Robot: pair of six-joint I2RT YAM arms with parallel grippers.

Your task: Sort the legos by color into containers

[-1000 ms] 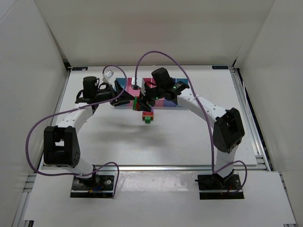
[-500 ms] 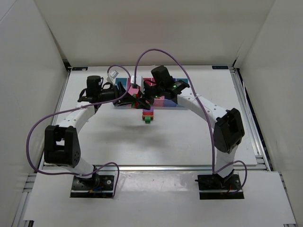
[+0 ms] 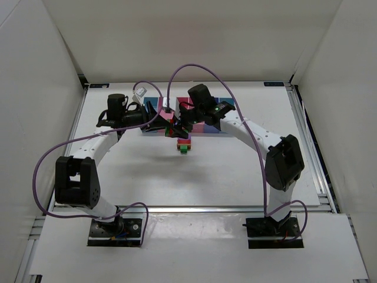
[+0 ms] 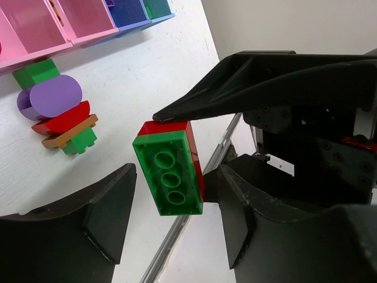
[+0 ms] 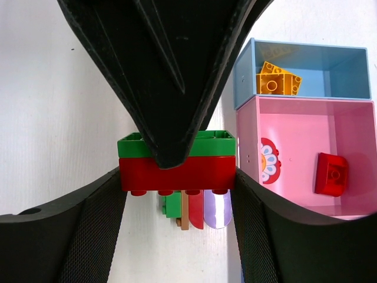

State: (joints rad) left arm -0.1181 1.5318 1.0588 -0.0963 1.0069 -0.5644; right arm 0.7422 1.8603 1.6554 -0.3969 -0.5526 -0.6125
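Note:
My right gripper (image 5: 177, 177) is shut on a red brick (image 5: 177, 173) with a green brick (image 5: 212, 143) stuck to it, held in the air just in front of the tray (image 3: 203, 131). My left gripper (image 4: 179, 177) is open around the same pair, facing the hollow underside of the green brick (image 4: 169, 177). Its left finger (image 4: 109, 215) stands clear of the green brick; its right finger (image 4: 241, 218) is close beside the red side. In the top view the two grippers meet over the red and green pair (image 3: 172, 128). A small stack (image 3: 184, 145) of purple, red, brown and green pieces lies on the table below.
The tray's light blue compartment (image 5: 341, 59) holds an orange brick (image 5: 277, 78). The pink compartment (image 5: 294, 112) holds a red brick (image 5: 331, 173) and a flower-printed piece (image 5: 268, 160). In the left wrist view a green brick (image 4: 35, 72) lies by the tray's pink wall (image 4: 82, 17).
My left gripper has moved right, up to the red and green pair held by my right gripper, and now has its fingers around it. The right gripper has barely moved.

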